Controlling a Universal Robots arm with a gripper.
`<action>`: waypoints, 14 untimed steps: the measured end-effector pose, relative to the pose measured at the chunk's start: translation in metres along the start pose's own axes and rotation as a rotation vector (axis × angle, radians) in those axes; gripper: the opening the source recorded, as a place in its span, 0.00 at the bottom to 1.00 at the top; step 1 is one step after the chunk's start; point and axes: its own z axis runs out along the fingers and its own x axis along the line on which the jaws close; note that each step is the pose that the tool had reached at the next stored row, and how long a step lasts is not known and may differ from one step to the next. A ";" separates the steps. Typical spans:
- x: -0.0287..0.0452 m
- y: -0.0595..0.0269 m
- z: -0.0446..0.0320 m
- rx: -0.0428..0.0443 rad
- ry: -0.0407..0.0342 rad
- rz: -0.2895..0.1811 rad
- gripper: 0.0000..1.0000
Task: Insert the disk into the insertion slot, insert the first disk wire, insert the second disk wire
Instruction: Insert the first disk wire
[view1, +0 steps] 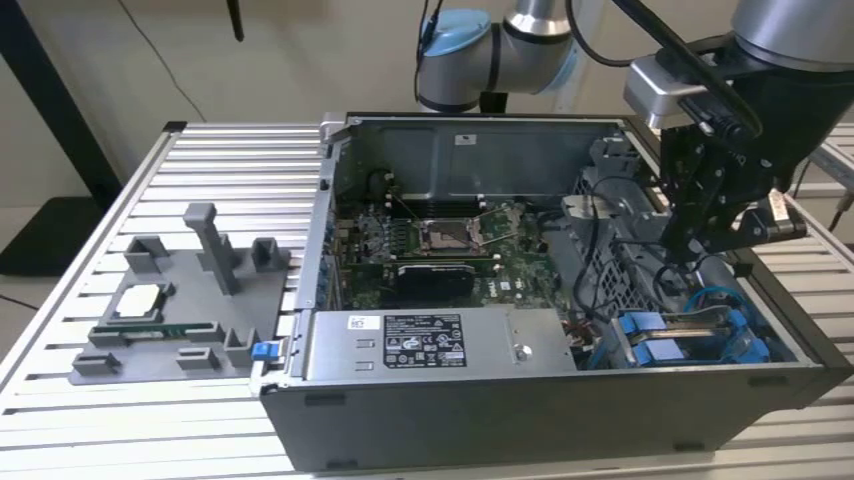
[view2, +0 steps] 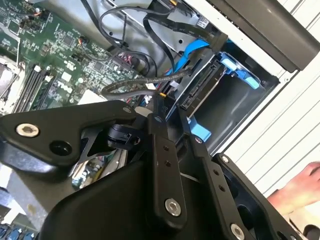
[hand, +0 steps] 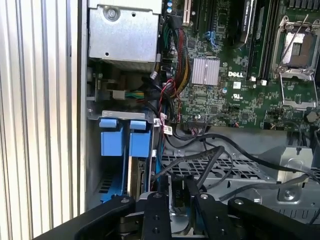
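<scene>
The disk (view2: 200, 92) sits edge-on in its blue frame (view2: 239, 70) inside the grey insertion slot (view2: 235, 107) at the case's front corner. In the exterior view that slot (view1: 781, 345) lies at the right, with the blue frame (view1: 654, 340) in it. My gripper (view1: 683, 262) hangs just above and behind it, inside the case. In the second wrist view the gripper (view2: 162, 102) is shut on the connector of a grey braided disk wire (view2: 135, 84), held close to the disk's rear edge. In the first wrist view the fingers (hand: 155, 210) flank that wire's end.
The power supply box (view1: 427, 340) fills the case's front, and the motherboard (view1: 441, 245) lies behind it. Loose black cables (hand: 220, 160) and a blue cable (view2: 196, 49) cross the area by the bay. A grey fixture (view1: 187, 300) stands on the table left of the case. A hand (view2: 300, 190) rests outside the case.
</scene>
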 end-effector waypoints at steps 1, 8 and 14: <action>0.0001 0.0001 0.0008 0.0004 0.0001 0.000 1.00; 0.0001 0.0002 0.0020 0.0018 0.0001 0.000 0.00; 0.0001 0.0002 0.0020 0.0018 0.0002 0.000 0.00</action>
